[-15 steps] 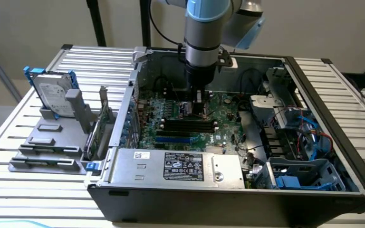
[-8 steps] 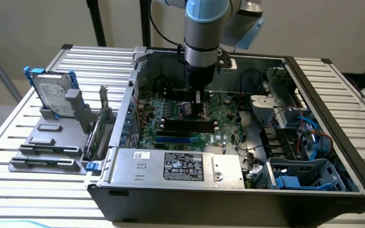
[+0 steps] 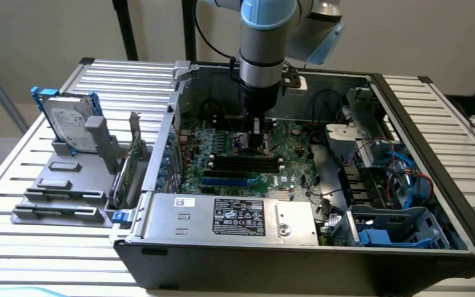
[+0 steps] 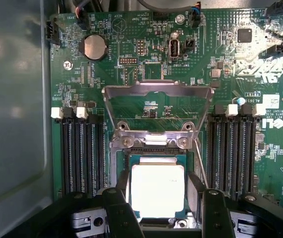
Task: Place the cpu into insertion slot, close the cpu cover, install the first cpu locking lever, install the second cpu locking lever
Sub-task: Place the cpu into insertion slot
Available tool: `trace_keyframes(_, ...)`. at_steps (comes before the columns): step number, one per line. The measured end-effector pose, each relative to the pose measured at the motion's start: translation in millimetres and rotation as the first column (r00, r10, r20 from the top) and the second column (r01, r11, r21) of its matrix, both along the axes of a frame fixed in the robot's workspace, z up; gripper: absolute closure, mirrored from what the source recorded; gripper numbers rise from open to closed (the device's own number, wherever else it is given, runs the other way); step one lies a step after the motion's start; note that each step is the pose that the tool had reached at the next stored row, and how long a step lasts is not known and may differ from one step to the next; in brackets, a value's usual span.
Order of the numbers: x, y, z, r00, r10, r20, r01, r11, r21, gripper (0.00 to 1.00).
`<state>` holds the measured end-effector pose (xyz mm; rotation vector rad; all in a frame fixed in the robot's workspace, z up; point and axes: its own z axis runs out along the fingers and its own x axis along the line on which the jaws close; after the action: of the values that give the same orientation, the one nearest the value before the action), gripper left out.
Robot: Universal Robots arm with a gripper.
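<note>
One cpu [image 4: 157,193] is seated in the slot [image 4: 151,150], flanked by the spread gripper [image 4: 159,178].
Placement is judged done; the raised cover [image 4: 156,89] beyond is yet to be lowered.

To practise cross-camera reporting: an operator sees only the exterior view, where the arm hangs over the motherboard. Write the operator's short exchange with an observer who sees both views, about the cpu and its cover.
Operator: The arm hides what is under it. What lies there?
Observer: The cpu lies flat in the insertion slot.
Operator: Is anything closed over it?
Observer: No, the cpu cover stands swung up, open.
</note>
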<state>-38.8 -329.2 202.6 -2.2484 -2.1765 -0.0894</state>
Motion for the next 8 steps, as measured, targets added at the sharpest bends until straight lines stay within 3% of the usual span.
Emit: trace_keyframes(8,0.0,2.0,-1.0,1.0000,0.000,0.0010,0.000,1.0000,-0.0001,0.46)
